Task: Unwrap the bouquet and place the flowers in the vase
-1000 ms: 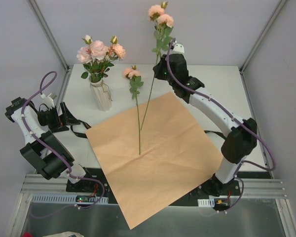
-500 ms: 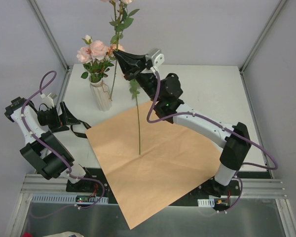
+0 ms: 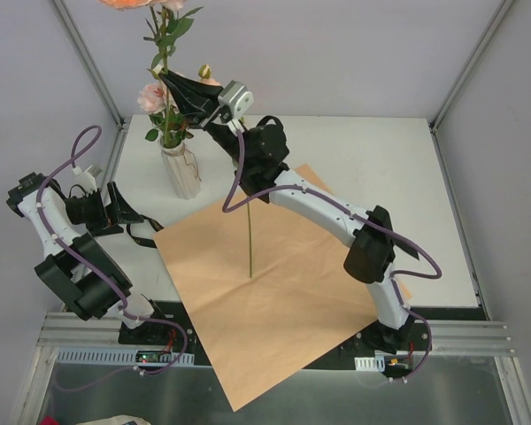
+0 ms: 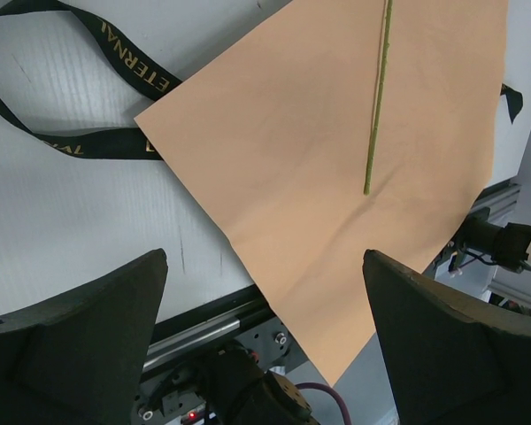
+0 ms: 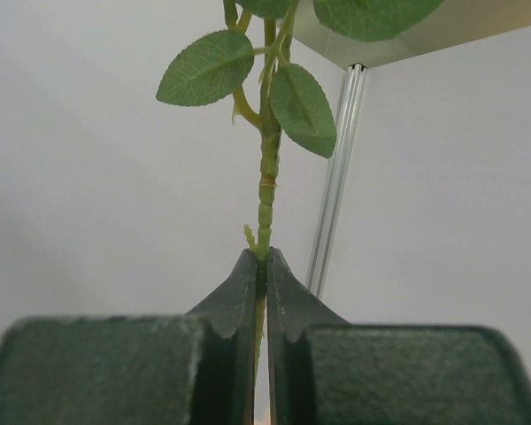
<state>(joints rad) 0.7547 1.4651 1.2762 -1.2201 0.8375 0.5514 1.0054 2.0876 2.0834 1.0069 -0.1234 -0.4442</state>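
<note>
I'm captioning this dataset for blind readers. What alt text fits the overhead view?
The right gripper, shut on a rose stem, holds it upright next to the roses already in the whitish vase. A second stem lies on the spread tan paper; the left gripper sits open at the table's left edge.

The top external camera looks down from above and behind the arms over the whole tabletop (image 3: 398,150). The left wrist camera looks steeply down at the paper sheet (image 4: 336,177) and lying stem (image 4: 378,97), both shared with that view. The right wrist camera looks out along the right pincer (image 5: 262,258), close on the held stem (image 5: 265,195).
</note>
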